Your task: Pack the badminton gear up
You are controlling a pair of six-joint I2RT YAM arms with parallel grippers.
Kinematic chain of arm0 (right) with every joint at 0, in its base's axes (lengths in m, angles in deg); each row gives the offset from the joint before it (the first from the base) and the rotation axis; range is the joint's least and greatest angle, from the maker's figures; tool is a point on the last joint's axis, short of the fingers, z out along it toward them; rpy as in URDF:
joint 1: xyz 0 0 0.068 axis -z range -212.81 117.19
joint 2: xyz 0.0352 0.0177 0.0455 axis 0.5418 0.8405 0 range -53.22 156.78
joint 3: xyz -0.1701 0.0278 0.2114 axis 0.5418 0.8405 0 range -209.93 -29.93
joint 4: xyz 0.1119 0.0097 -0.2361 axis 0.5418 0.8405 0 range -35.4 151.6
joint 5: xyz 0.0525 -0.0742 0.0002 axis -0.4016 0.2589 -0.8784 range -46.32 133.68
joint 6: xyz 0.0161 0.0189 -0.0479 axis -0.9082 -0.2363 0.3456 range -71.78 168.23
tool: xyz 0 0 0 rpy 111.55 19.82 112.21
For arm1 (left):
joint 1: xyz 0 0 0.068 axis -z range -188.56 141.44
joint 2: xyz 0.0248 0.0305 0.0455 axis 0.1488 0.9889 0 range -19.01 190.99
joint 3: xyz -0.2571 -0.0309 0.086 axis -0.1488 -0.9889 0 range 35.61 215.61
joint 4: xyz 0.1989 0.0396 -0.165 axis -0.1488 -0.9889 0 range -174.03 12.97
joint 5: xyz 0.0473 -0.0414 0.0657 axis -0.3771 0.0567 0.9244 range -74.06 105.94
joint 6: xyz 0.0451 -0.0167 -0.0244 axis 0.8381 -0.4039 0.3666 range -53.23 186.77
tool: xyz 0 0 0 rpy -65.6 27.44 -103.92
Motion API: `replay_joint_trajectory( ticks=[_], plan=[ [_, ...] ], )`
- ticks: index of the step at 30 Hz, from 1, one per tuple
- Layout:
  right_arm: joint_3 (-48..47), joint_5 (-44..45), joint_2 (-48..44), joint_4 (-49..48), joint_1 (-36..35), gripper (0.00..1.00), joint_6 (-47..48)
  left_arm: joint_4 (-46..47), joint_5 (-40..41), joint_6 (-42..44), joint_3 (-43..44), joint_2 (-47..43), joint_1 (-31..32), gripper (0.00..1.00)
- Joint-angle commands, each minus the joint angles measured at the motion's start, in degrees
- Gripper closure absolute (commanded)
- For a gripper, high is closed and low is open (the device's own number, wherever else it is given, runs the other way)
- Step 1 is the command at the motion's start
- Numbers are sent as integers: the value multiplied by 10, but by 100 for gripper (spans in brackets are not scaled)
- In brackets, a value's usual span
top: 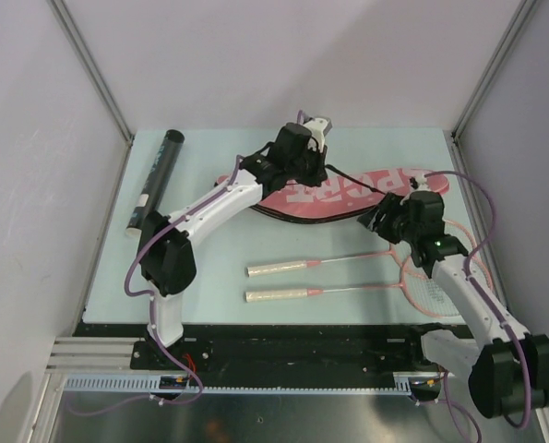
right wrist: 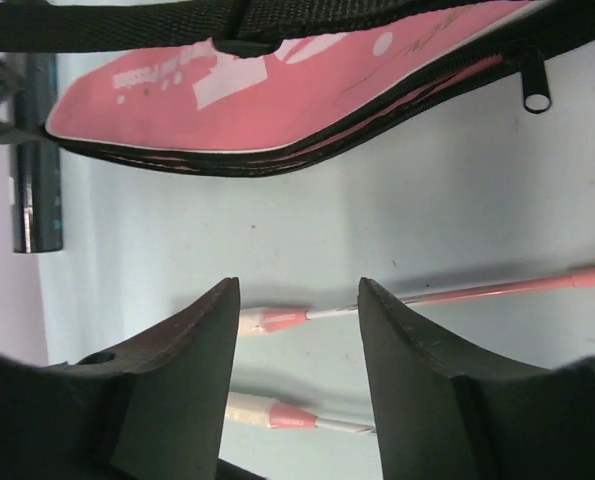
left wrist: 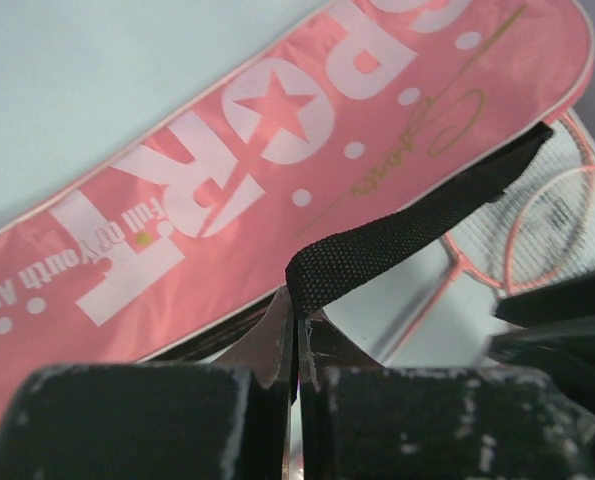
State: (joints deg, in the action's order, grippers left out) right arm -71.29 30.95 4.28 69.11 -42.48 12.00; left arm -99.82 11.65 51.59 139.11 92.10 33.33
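Soft, even light, faint shadows — blur nearest the left pincer (left wrist: 297, 330); beyond it the glossy pink racket bag (left wrist: 277, 130) gleams.

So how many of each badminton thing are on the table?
rackets: 2
bag: 1
tube: 1
Total: 4
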Motion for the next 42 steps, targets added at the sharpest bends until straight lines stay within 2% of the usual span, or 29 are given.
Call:
replay_joint_trajectory(
  ticks=[1, 4, 11, 23, 34, 38, 42],
  plan=[
    [7, 44, 45, -104, -21, 43, -20, -1, -55, -66, 29, -19, 6, 99],
    [10, 90, 84, -121, -32, 43, -46, -1, -55, -71, 28, -17, 12, 100],
    [30, 127, 134, -178, -32, 46, -105, -2, -60, -73, 27, -15, 17, 100],
    [44, 152, 226, -265, -28, 57, -113, -2, -64, -77, 27, -18, 22, 100],
    [43, 194, 270, -287, -36, 68, -120, -1, -64, -78, 28, -20, 29, 100],
    [43, 218, 278, -294, -47, 68, -114, -2, -65, -80, 27, -20, 31, 99],
    [44, 239, 292, -316, -50, 63, -109, -2, -67, -81, 28, -20, 34, 99]
  ],
)
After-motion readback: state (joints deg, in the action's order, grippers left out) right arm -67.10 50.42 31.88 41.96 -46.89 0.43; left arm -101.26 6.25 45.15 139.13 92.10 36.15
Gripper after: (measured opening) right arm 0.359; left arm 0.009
